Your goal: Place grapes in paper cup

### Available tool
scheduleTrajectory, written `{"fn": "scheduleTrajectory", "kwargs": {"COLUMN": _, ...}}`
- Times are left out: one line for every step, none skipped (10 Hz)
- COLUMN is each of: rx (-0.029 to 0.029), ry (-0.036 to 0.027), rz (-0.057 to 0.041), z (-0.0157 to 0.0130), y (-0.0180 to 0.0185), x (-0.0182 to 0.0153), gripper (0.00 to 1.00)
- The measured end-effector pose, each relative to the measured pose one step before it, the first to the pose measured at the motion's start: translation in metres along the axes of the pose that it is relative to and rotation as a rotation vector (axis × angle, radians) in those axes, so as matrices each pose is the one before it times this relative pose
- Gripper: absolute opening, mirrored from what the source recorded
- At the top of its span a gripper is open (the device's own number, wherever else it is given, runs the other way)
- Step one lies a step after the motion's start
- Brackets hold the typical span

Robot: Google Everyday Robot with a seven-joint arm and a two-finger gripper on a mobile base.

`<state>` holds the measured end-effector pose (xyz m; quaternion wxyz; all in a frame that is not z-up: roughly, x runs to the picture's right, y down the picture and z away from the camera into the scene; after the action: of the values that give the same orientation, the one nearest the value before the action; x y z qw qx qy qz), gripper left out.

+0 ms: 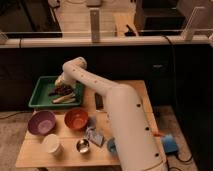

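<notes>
The grapes, a small dark purple-red bunch, lie in the green tray at the table's back left. My gripper is down in the tray right over the grapes, at the end of the white arm that reaches across the table. The paper cup, off-white with a wide mouth, stands near the table's front left edge, well apart from the gripper.
A pale long vegetable lies in the tray in front of the grapes. A purple bowl and an orange bowl stand mid-table. A small steel cup, a blue-grey packet and a dark bar are nearby.
</notes>
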<state>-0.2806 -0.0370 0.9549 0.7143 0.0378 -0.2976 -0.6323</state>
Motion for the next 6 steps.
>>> {"fn": "scheduleTrajectory", "kwargs": {"rx": 0.00706, "ry": 0.00036, "rz": -0.00155, "z": 0.00318, "y": -0.00258, "x": 0.00016, "gripper": 0.8}}
{"fn": "scheduleTrajectory", "kwargs": {"rx": 0.00477, "ry": -0.00154, "rz": -0.00134, "z": 0.00415, "y": -0.00135, "x": -0.00072, "gripper": 0.8}}
{"fn": "scheduleTrajectory", "kwargs": {"rx": 0.00254, "ry": 0.00122, "rz": -0.00197, "z": 0.00752, "y": -0.00105, "x": -0.00046, "gripper": 0.8}}
{"fn": "scheduleTrajectory", "kwargs": {"rx": -0.00446, "ry": 0.0016, "rz": -0.00675, "z": 0.00535, "y": -0.00086, "x": -0.00117, "gripper": 0.8}}
{"fn": "scheduleTrajectory", "kwargs": {"rx": -0.00417, "ry": -0.00096, "rz": -0.00367, "z": 0.00558, "y": -0.00134, "x": -0.00166, "gripper": 0.8}}
{"fn": "scheduleTrajectory", "kwargs": {"rx": -0.00684, "ry": -0.00373, "rz": 0.00287, "z": 0.00856, "y": 0.00034, "x": -0.00216, "gripper": 0.8}}
